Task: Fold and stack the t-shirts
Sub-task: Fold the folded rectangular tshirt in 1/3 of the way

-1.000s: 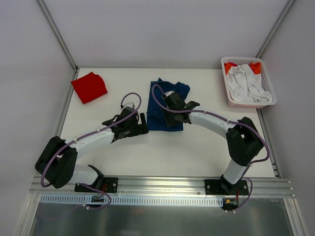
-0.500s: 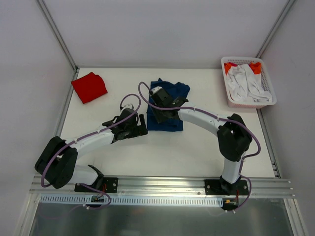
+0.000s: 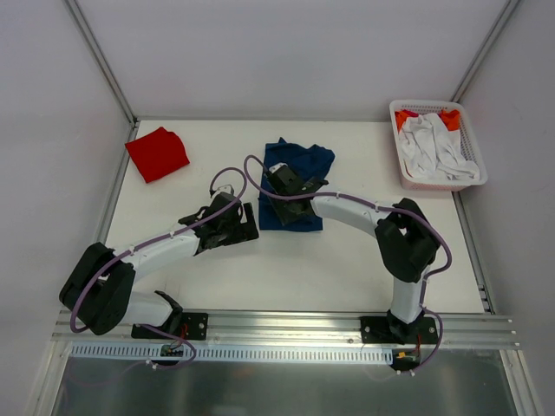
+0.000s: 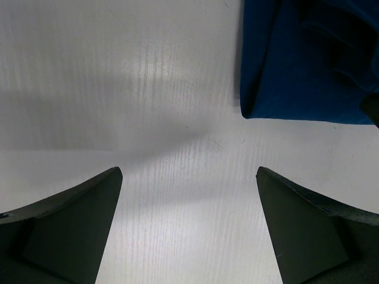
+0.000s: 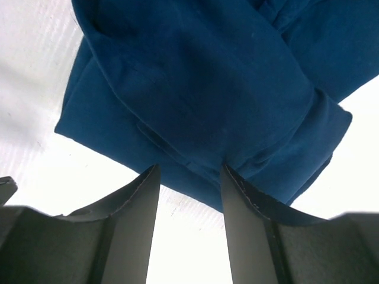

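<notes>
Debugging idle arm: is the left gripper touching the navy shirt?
Apart. Left wrist view: a strip of white table separates the open left gripper from the navy shirt corner.

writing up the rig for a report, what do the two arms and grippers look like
Both the left arm and right arm have white tubular links with bulky black joints and black bases. A purple cable loops along each. The left gripper and right gripper have dark, wedge-shaped fingers with no visible markings.

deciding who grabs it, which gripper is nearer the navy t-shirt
Right. The right gripper is over the near edge of the navy t-shirt, fingertips at the cloth. The left gripper hangs over bare table beside its left corner, not touching.
</notes>
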Robot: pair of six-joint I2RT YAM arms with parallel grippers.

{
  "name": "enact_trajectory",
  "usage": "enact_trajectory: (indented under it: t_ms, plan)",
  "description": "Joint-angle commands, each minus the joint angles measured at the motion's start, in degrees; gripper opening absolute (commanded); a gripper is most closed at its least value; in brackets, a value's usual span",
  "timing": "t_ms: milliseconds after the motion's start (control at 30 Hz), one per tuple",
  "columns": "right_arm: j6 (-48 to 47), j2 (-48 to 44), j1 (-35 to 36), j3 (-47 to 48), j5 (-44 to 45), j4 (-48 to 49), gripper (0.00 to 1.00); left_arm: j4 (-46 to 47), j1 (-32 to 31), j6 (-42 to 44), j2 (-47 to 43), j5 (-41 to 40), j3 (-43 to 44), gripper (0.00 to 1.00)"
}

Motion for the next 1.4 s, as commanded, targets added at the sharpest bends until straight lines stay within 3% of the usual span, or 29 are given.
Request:
enact_trajectory:
  t_ms: [0,267,400,867,1000,1367]
  plan:
    - [0.4,0.8,0.1,-0.7,0.3,1.2,0.48,0.4,0.1,-0.5,-1.5,-1.0,-0.3,0.99]
    - [0.1,2.5,0.0,-0.8,-0.2,2.6,0.45,0.3,0.1,-0.5,-1.8,-0.9,-0.4,0.99]
    - [-0.2,3.2,-0.1,0.0,-0.2,2.7,0.33,0.4,0.1,-0.4,-2.3,-1.0,-0.6,0.99]
    - [-0.8,2.7,-0.3,0.8,0.8,2.8,0.13,0.5,0.1,-0.3,-1.3,-0.4,-0.2,0.99]
    - [-0.8,2.6,-0.4,0.8,0.9,2.7,0.01,0.5,0.1,-0.3,-1.6,-0.4,-0.4,0.99]
    - [-2.6,-2.2,-2.7,3.5,2.2,1.2,0.0,0.4,0.1,-0.5,-2.0,-0.4,-0.5,0.99]
